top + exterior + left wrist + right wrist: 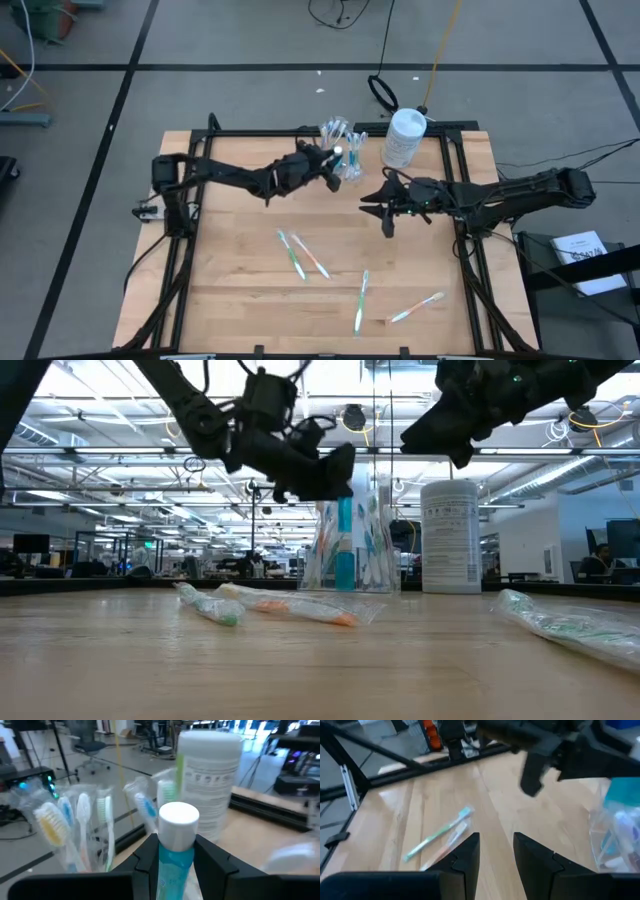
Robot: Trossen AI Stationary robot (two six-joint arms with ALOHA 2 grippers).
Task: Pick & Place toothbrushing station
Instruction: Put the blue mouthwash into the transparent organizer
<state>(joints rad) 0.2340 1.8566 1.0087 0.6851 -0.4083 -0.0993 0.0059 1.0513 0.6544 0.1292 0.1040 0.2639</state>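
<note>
Holder (340, 147) stands upright nr the desk (240, 300) back edge, just beside the white bottle (404, 138); brushes in it point up. Four loose toothbrushes, e.g. one (360, 300), lie flat mid/front desk, w/ open wood around them. Left gripper (175, 862) reaches out over the holder, clamped on a blue toothpaste tube (176, 850), cap up. Right gripper (496, 851) hovers mid-desk, fingers apart, empty.

Clear holder (343, 150) upright, wrapped toothbrushes (292, 254) lying scattered
</note>
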